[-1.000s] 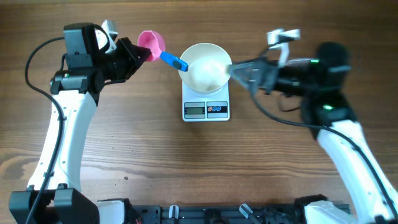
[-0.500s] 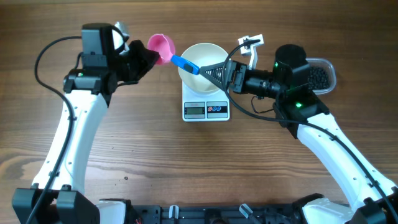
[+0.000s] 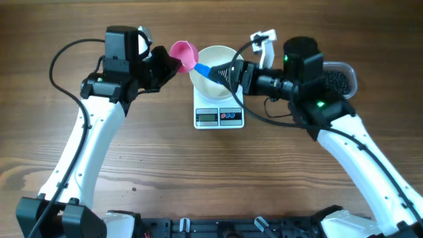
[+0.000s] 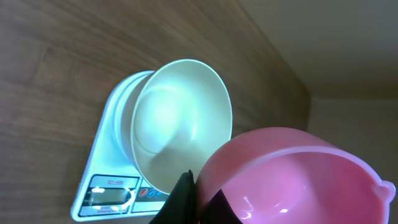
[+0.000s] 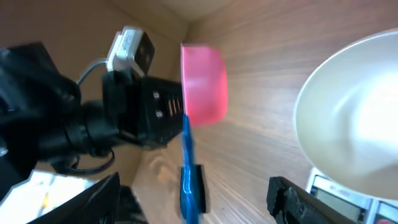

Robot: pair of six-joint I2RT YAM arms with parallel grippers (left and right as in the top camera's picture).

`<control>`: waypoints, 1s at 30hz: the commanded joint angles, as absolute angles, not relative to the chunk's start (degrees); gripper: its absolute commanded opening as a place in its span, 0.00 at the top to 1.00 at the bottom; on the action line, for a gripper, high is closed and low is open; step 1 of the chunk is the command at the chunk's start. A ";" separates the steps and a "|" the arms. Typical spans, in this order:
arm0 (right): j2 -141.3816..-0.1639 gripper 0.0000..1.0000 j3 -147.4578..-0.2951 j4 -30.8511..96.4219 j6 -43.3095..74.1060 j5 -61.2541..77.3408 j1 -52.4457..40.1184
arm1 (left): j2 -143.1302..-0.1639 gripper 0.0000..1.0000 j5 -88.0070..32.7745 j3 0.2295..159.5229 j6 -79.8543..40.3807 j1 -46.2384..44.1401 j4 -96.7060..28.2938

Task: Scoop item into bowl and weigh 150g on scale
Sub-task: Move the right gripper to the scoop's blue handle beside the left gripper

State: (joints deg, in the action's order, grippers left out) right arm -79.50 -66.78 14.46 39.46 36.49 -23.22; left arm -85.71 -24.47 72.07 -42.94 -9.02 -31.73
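Observation:
The white bowl [image 3: 218, 66] sits empty on the white scale [image 3: 219, 116]. Just above its left rim hangs a pink scoop [image 3: 183, 51] with a blue handle [image 3: 204, 69]. My left gripper [image 3: 169, 65] is shut on the scoop's cup; the left wrist view shows the cup [image 4: 292, 177] filling the lower right, beside the bowl [image 4: 180, 124]. My right gripper [image 3: 223, 71] reaches across the bowl and stands open, with the blue handle [image 5: 188, 177] between its fingers [image 5: 298, 198] and gaps on both sides. The item [image 3: 340, 80], black beads, lies in a clear tub behind the right arm.
The clear tub [image 3: 351, 73] stands at the far right, partly covered by the right arm. The scale's display [image 3: 207, 118] faces the table's front edge. Bare wooden table [image 3: 218, 178] lies in front of the scale.
The left arm carried the scoop right to the bowl's rim. The right gripper swung left across the bowl until its jaws flank the blue handle, and they have narrowed.

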 commanded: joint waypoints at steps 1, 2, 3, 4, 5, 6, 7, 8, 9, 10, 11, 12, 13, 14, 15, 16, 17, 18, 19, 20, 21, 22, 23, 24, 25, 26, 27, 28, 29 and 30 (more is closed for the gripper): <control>-79.42 0.22 -74.70 19.55 35.46 29.54 -23.29 | -85.56 0.96 -23.05 72.88 -50.65 -9.17 -31.73; -79.42 0.22 -75.70 20.58 35.83 29.08 -23.29 | -85.56 0.96 -23.07 72.88 -51.59 -9.17 -31.77; -79.42 0.23 -76.05 20.86 36.32 28.97 -23.29 | -85.56 0.96 -23.05 72.88 -52.18 -9.17 -31.90; -79.42 0.24 -76.09 20.84 37.39 28.97 -23.31 | -85.56 0.96 -23.07 72.88 -53.34 -9.17 -31.99; -79.64 0.27 -76.07 21.02 38.13 28.97 -23.31 | -85.56 0.96 -23.11 72.88 -54.52 -9.19 -32.05; -80.23 0.29 -76.07 21.12 38.11 29.04 -23.31 | -85.56 0.96 -23.14 72.88 -54.78 -9.30 -32.16; -80.77 0.30 -76.07 21.43 38.11 29.17 -23.46 | -85.56 0.96 -23.53 72.88 -54.72 -9.50 -32.16; -81.62 0.30 -76.07 21.47 37.82 29.36 -23.73 | -85.56 0.96 -23.51 72.88 -54.72 -9.74 -32.36; -82.54 0.31 -76.07 21.54 37.41 29.69 -24.36 | -85.56 0.96 -23.49 72.86 -54.72 -10.22 -32.88; -83.44 0.33 -76.07 21.67 37.30 29.65 -24.93 | -85.56 0.96 -23.49 72.88 -54.72 -10.61 -33.28; -84.29 0.35 -76.07 21.67 37.23 29.54 -25.58 | -85.56 0.96 -23.49 72.88 -54.70 -10.98 -33.52; -85.17 0.36 -76.07 21.56 37.23 29.54 -26.20 | -85.56 0.96 -23.46 72.88 -54.70 -11.38 -33.69; -86.06 0.40 -76.07 21.28 37.34 29.54 -26.79 | -85.56 0.96 -23.46 72.88 -54.70 -11.68 -33.82; -86.80 0.43 -76.07 20.84 37.39 29.54 -27.20 | -85.56 0.96 -23.49 72.86 -54.70 -12.01 -33.91; -87.37 0.47 -76.07 20.45 37.50 29.54 -27.46 | -85.56 0.96 -23.49 72.88 -54.70 -12.19 -34.02; -87.83 0.50 -76.07 20.18 37.58 29.61 -27.57 | -85.56 0.96 -23.46 72.88 -54.68 -12.40 -34.17; -88.01 0.56 -76.07 20.18 37.69 29.56 -27.70 | -85.56 0.96 -23.46 72.88 -54.68 -12.49 -34.33; -88.09 0.61 -76.07 20.16 37.69 29.56 -27.70 | -85.56 0.96 -23.46 72.88 -54.65 -12.49 -34.46; -88.09 0.64 -76.07 20.16 37.69 29.52 -27.75 | -85.56 0.96 -23.24 72.88 -54.65 -12.49 -34.54; -88.09 0.67 -76.07 20.08 37.69 29.34 -27.75 | -85.56 0.96 -22.74 72.88 -54.46 -12.49 -34.54; -88.09 0.70 -76.07 20.01 37.67 29.12 -27.75 | -85.56 0.96 -22.11 72.88 -54.46 -12.49 -34.54; -88.09 0.71 -76.07 20.01 37.67 28.82 -27.75 | -85.56 0.96 -21.78 72.86 -54.48 -12.49 -34.52; -88.09 0.72 -76.07 20.03 37.69 28.49 -27.75 | -85.56 0.96 -21.74 72.88 -54.48 -12.49 -34.52; -88.09 0.73 -76.07 20.05 37.65 28.23 -27.75 | -85.56 0.96 -21.74 72.88 -54.48 -12.49 -34.52; -88.09 0.73 -76.07 20.03 37.67 28.05 -27.75 | -85.56 0.96 -21.74 72.88 -54.48 -12.49 -34.52; -88.09 0.73 -76.07 20.01 37.63 28.03 -27.75 | -85.56 0.96 -21.74 72.88 -54.48 -12.49 -34.52; -88.09 0.74 -76.07 19.97 37.65 28.03 -27.75 | -85.56 0.96 -21.74 72.88 -54.48 -12.49 -34.52; -88.09 0.75 -76.07 19.97 37.67 27.92 -27.75 | -85.56 0.96 -21.74 72.88 -54.48 -12.49 -34.52; -88.09 0.78 -76.07 19.99 37.65 27.79 -27.75 | -85.56 0.96 -21.74 72.88 -54.48 -12.49 -34.52; -88.09 0.78 -76.07 19.99 37.69 27.55 -27.75 | -85.56 0.96 -21.74 72.88 -54.46 -12.49 -34.54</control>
